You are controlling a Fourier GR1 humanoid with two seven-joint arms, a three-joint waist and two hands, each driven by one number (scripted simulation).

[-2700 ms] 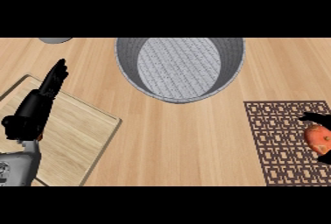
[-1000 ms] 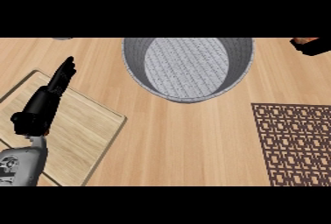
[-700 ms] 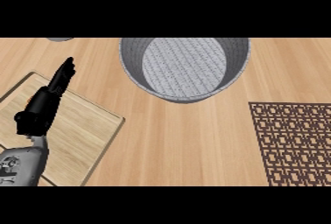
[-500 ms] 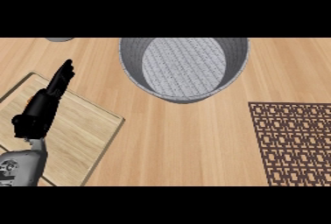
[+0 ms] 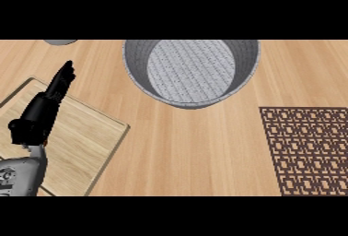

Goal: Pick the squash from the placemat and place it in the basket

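The squash showed nowhere in the head view, so where it lay, which way it pointed and how its long axis ran could not be told; at the far left of the top edge a small grey object (image 5: 61, 42) was cut off by the frame, too little of it showing to name; below it the left hand (image 5: 39, 117) rose from the lower left corner on its grey forearm (image 5: 17, 177), the fingers (image 5: 62, 79) straight and close together, pointing up and slightly right toward the far side of the counter (image 5: 197, 152); the hand was relaxed and flat, its fingers curled round nothing and pinching nothing; it lay over a pale wooden board (image 5: 85, 138) with a darker rim, set at an angle on the counter, its near corners running out of view at the left and bottom; whether the hand touched the board or hung just above it could not be told; to the right of the fingers, at the top centre, stood the basket (image 5: 134, 69), a round grey woven tub with a lighter woven floor visible inside, its far rim cut off by the top of the view; nothing could be seen lying on that floor; well apart from it, at the right edge, lay the placemat (image 5: 306, 147), dark brown with an openwork lattice pattern, flat on the wood, its right side and near edge running out of view; the visible part carried nothing.
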